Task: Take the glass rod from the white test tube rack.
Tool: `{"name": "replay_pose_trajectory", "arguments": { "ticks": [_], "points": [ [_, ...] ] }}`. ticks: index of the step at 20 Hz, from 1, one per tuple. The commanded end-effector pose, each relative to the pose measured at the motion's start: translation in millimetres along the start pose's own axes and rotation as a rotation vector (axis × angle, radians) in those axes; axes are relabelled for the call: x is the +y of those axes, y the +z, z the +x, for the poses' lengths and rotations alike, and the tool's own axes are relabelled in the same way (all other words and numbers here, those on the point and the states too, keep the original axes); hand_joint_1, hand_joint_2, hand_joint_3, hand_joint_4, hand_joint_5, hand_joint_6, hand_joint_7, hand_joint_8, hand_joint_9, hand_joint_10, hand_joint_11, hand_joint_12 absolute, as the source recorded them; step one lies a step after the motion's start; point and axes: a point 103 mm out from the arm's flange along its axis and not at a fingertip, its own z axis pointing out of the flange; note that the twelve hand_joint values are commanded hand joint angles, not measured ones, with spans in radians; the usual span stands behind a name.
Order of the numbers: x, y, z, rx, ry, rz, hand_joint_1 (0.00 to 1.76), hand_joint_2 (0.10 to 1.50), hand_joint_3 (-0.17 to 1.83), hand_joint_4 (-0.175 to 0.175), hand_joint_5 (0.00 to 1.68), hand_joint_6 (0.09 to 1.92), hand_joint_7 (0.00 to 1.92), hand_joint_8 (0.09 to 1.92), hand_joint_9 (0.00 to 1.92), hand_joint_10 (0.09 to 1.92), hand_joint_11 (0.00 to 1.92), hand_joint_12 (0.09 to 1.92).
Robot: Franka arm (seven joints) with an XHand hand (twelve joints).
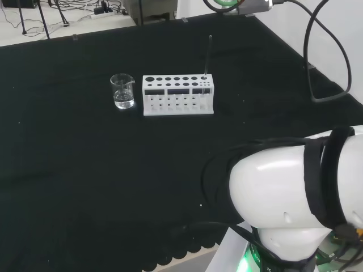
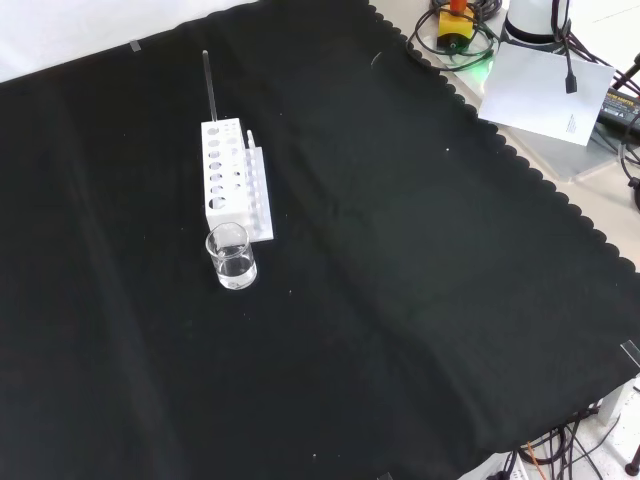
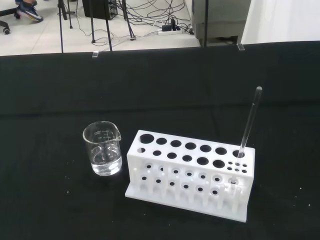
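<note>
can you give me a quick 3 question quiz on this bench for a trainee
1. True or false: the glass rod stands in the white test tube rack.
2. In the head view, the beaker stands on which side of the rack: A left, B right, C on top of it?
3. Fill in: the rod sits in a hole at the rack's end ____ from the beaker.

Key:
1. True; it leans slightly, its lower end in a small hole.
2. A
3. farthest
</note>
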Motion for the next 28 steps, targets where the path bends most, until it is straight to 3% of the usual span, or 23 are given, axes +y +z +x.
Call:
{"name": "replay_pose_trajectory", "arguments": {
  "ticks": [1, 3, 6, 15, 28],
  "points": [
    [0, 0, 0, -0.009, -0.001, -0.010, 1.07, 1.04, -0.17, -0.113, 0.15, 0.29, 0.16, 0.67, 0.40, 0.78, 0.34, 1.28],
    [0, 1, 0, -0.004, -0.002, -0.009, 0.99, 1.06, -0.17, -0.101, 0.10, 0.12, 0.03, 0.63, 0.14, 0.84, 0.08, 1.41],
    [3, 2, -2, -0.005, -0.003, -0.007, 0.97, 1.07, -0.17, -0.098, 0.10, 0.09, 0.00, 0.64, 0.07, 0.87, 0.01, 1.45],
    [36, 4, -17, 0.002, -0.002, -0.018, 0.92, 1.09, -0.17, -0.096, 0.16, 0.09, 0.01, 0.80, 0.13, 0.91, 0.01, 1.49],
    [105, 8, -64, 0.021, 0.020, -0.043, 0.88, 1.11, -0.17, -0.105, 0.25, 0.09, 0.14, 0.87, 0.29, 0.92, 0.10, 1.49]
  ]
}}
